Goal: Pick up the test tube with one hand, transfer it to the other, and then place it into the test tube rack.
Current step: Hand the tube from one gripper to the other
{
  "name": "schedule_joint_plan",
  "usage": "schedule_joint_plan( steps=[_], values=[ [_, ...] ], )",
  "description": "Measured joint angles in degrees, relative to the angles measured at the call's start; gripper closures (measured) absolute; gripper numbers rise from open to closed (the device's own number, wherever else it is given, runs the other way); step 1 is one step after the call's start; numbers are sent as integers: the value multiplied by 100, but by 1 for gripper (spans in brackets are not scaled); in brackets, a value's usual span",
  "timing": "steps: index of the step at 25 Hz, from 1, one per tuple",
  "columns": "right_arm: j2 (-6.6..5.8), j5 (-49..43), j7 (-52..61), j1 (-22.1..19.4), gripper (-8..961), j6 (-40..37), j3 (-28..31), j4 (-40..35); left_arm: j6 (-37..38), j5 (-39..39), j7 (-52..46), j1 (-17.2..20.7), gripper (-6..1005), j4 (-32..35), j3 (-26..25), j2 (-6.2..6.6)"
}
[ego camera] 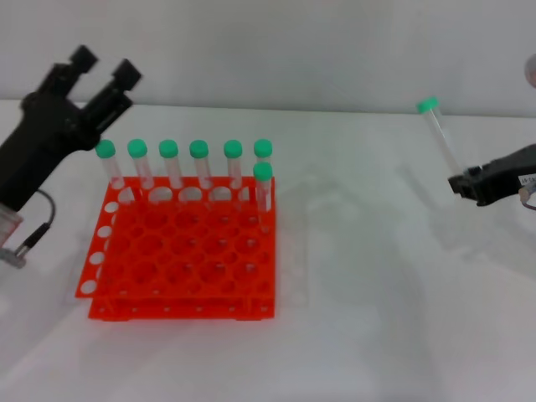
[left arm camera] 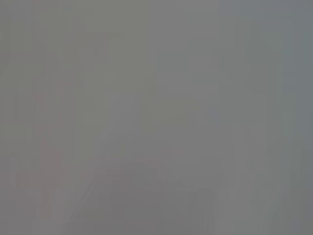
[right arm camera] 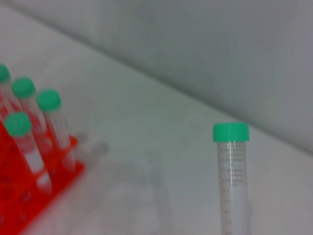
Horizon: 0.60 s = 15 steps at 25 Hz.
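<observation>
The test tube [ego camera: 439, 138] is held up off the bench on the right side of the scene, well apart from the rack; its green cap points up and slightly left, and its clear body slants down to the right gripper [ego camera: 466, 184], whose black fingers are closed on its lower end; in the right wrist view the same tube [right arm camera: 231, 176] stands upright with fine graduation marks down its wall, its tip out of sight. The white bench [ego camera: 377, 318] lies below it. The test tube rack [ego camera: 180, 255] sits on the bench to the left of centre, bright orange-red, with a grid of round holes; six green-capped tubes [ego camera: 184, 163] stand in its far row, and a seventh tube [ego camera: 263, 186] stands in the next row at the rack's right end; the remaining holes show no tubes. The left gripper [ego camera: 104, 67] is raised above and just left of the rack's far left corner, its two black fingers pointing up and parted wide, holding nothing; the left wrist view shows only a flat grey blur.
</observation>
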Motion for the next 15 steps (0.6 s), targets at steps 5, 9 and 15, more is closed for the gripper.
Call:
schedule_joint_plan(
  steps=[5, 9, 15],
  values=[
    [0, 1153, -1352, -471, 759, -1224, -34, 397, -155, 942, -774, -436, 110, 23, 0, 237],
    [8, 2862, -3072, -625, 758, -1816, -96, 1111, -185, 1455, -1107, -656, 110, 26, -16, 329],
    [-2, 5097, -5411, -634, 756, -1870, -2, 2512, -363, 1890, -1338, -934, 110, 68, 2, 337]
  ],
)
